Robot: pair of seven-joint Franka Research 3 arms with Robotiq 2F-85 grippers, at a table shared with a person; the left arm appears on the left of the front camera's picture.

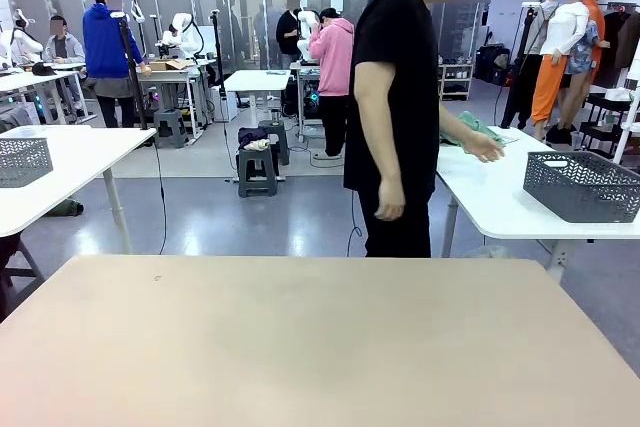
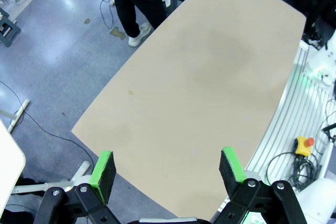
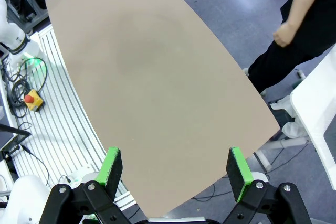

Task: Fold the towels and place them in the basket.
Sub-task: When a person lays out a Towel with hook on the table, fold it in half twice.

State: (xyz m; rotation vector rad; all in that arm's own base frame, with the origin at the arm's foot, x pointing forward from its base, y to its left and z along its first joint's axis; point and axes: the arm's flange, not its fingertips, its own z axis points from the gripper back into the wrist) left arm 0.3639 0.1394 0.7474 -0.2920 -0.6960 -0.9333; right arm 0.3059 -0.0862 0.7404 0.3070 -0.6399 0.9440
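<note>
A mint green towel (image 1: 468, 131) lies on the white side table (image 1: 490, 197) at the right, beyond my table, and the person in black has a hand (image 1: 487, 150) held out in front of it. The dark grey lattice basket (image 1: 583, 185) stands on that same side table, nearer its right end. My left gripper (image 2: 168, 167) hangs open high above the beige table (image 2: 199, 77), nothing between its green pads (image 2: 103, 174). My right gripper (image 3: 176, 167) is open too, above the same table (image 3: 147, 72), holding nothing.
The person (image 1: 400, 107) stands at the far edge of my beige table (image 1: 300, 347), turned toward the side table. A second grey lattice basket (image 1: 22, 160) sits on a white table at the left. A red stop button (image 3: 31, 98) and cables lie beside the table.
</note>
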